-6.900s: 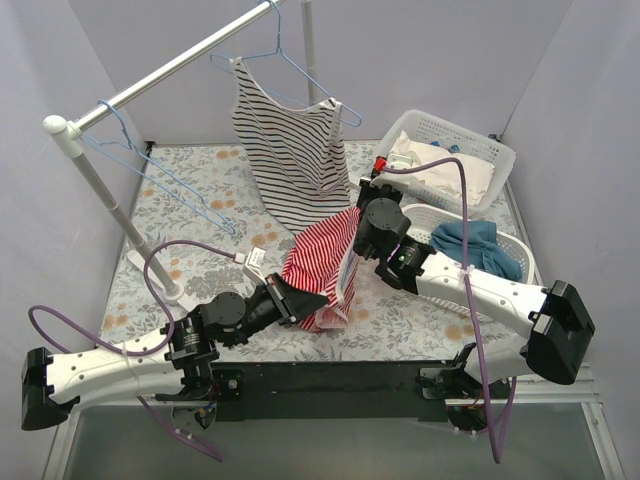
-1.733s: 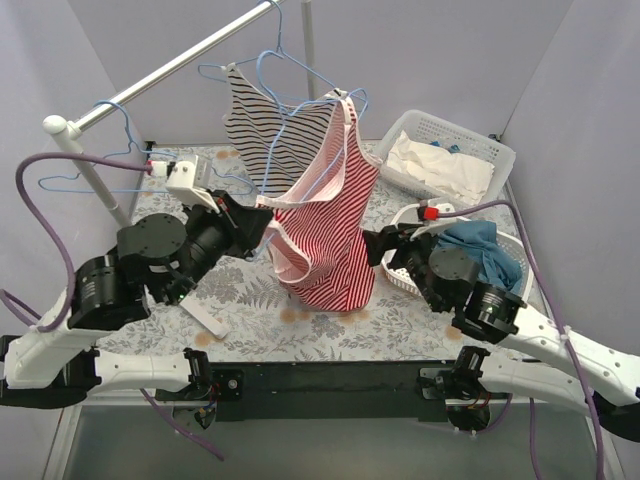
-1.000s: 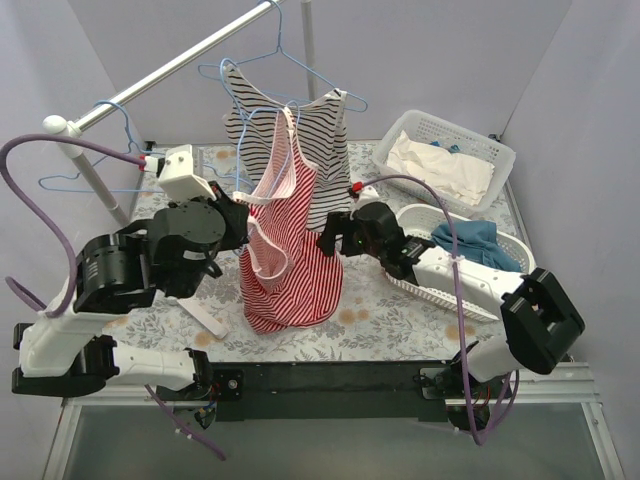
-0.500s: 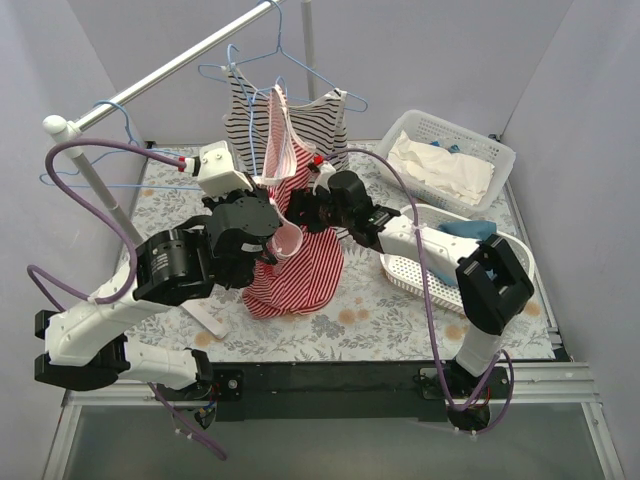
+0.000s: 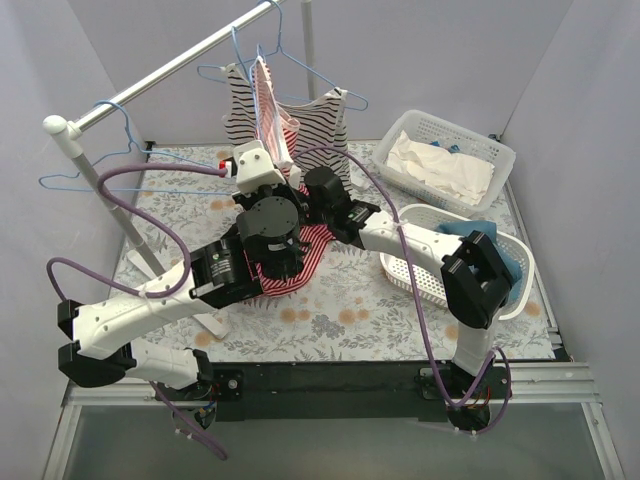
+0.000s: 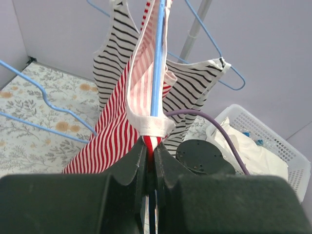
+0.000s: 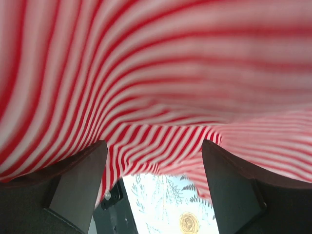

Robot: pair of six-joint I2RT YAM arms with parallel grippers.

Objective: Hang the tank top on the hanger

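Observation:
The red-and-white striped tank top (image 5: 270, 95) hangs on a light-blue wire hanger (image 6: 157, 58) held up beside the rail, and its hem trails down to the table (image 5: 300, 262). My left gripper (image 5: 270, 165) is shut on the tank top (image 6: 114, 131), pinching its white-trimmed strap together with the hanger wire (image 6: 150, 146). My right gripper (image 5: 302, 195) sits below it, under the cloth. In the right wrist view its fingers (image 7: 78, 180) stand wide apart, and the striped fabric (image 7: 156, 73) drapes over and above the gap (image 7: 153, 161).
A black-and-white striped top (image 5: 325, 130) hangs on another blue hanger from the metal rail (image 5: 170, 68). Spare blue hangers (image 5: 110, 175) hang at the left. Two white baskets stand at the right, one with white cloth (image 5: 445, 160), one with a blue garment (image 5: 510, 262).
My left arm has carried the hanger and tank top up and back to the rail. The right gripper followed it leftward and back under the cloth, now open.

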